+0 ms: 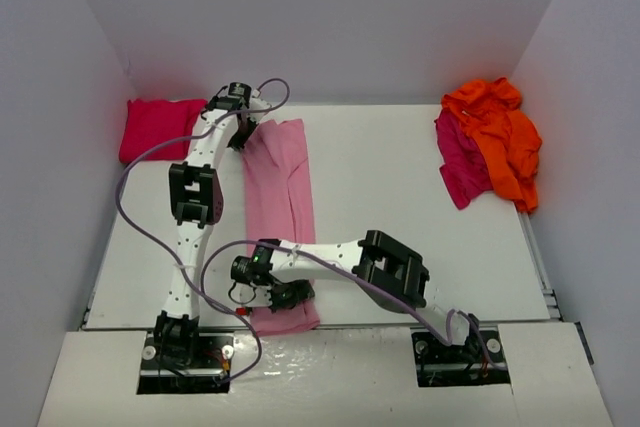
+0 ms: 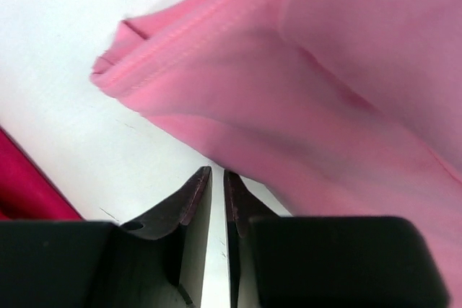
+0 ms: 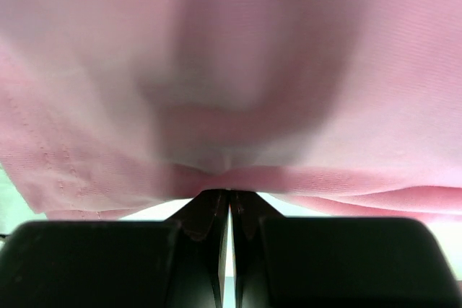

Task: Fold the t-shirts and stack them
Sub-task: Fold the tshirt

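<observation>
The light pink t-shirt (image 1: 280, 197) lies as a long narrow strip down the middle-left of the white table (image 1: 400, 207). My left gripper (image 1: 240, 134) is at its far left corner. In the left wrist view its jaws (image 2: 217, 171) stand a narrow gap apart with nothing between them, the pink hem (image 2: 325, 106) just past the tips. My right gripper (image 1: 290, 294) is at the strip's near end, shut (image 3: 229, 191) on a fold of the pink cloth (image 3: 231, 55). A red t-shirt (image 1: 155, 129) (image 2: 22, 185) lies folded at the far left.
An orange t-shirt (image 1: 500, 132) lies crumpled over a dark crimson one (image 1: 460, 172) at the far right. Grey walls close in the table on three sides. A purple cable (image 1: 130, 187) loops off the left arm.
</observation>
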Action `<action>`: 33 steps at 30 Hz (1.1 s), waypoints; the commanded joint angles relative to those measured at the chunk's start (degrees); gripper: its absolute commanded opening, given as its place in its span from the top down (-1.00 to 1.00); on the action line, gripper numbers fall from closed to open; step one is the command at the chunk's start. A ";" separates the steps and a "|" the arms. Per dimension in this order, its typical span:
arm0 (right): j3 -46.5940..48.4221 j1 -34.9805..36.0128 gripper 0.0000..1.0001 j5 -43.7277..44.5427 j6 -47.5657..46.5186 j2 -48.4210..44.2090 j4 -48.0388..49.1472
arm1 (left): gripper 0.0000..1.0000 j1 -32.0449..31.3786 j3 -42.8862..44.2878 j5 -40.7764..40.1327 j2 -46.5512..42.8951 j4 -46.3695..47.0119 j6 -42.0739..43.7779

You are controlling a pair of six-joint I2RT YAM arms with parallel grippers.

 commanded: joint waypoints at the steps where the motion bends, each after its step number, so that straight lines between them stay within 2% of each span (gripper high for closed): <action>1: 0.69 0.45 1.00 2.41 1.64 -1.80 -1.57 | 0.78 0.07 2.16 -2.01 -8.98 2.59 -2.61; 3: -0.22 -0.08 1.00 8.32 2.39 -4.75 -1.04 | 0.74 0.89 -0.17 -0.67 -12.15 4.22 -3.21; 6: -0.82 -3.55 1.00 17.18 3.06 -10.36 -0.67 | 0.52 2.01 -4.74 4.50 -18.87 4.97 -3.57; 7: -1.81 -5.43 1.00 18.48 2.33 -13.85 0.60 | 0.43 2.01 -6.04 4.82 -21.65 5.40 -3.73; 8: -2.45 -6.84 0.99 20.69 1.92 -15.13 1.68 | 0.22 1.99 -8.14 5.54 -23.03 5.73 -3.77; 9: -2.10 -8.91 0.99 22.12 2.27 -16.67 2.45 | 0.15 1.81 -8.68 7.02 -24.28 5.32 -3.48; 13: 0.15 -15.45 0.99 23.47 2.34 -23.38 3.89 | 0.08 0.58 -8.34 10.86 -25.55 1.52 -3.09; 16: -0.07 -18.95 0.98 24.58 1.90 -27.89 4.11 | 0.10 -0.22 -9.10 14.19 -25.14 -1.05 -2.10; 20: -1.26 -25.04 0.98 26.06 1.13 -33.68 5.55 | 0.11 -1.86 -15.29 17.22 -26.17 -0.02 -1.17; 22: -0.48 -30.13 0.96 25.97 0.81 -37.44 6.86 | 0.22 -3.44 -19.33 18.60 -26.13 0.51 0.22; 26: -0.04 -34.58 0.82 23.97 0.65 -41.98 7.39 | 0.30 -6.00 -21.15 16.08 -22.71 0.68 -0.24; 29: -1.50 -34.68 0.82 22.41 1.32 -43.75 7.48 | 0.63 -7.55 -17.43 15.88 -17.98 -3.61 0.29; 33: -4.52 -34.71 0.81 21.44 1.99 -43.98 7.64 | 0.81 -8.73 -13.77 15.10 -12.55 -6.39 1.54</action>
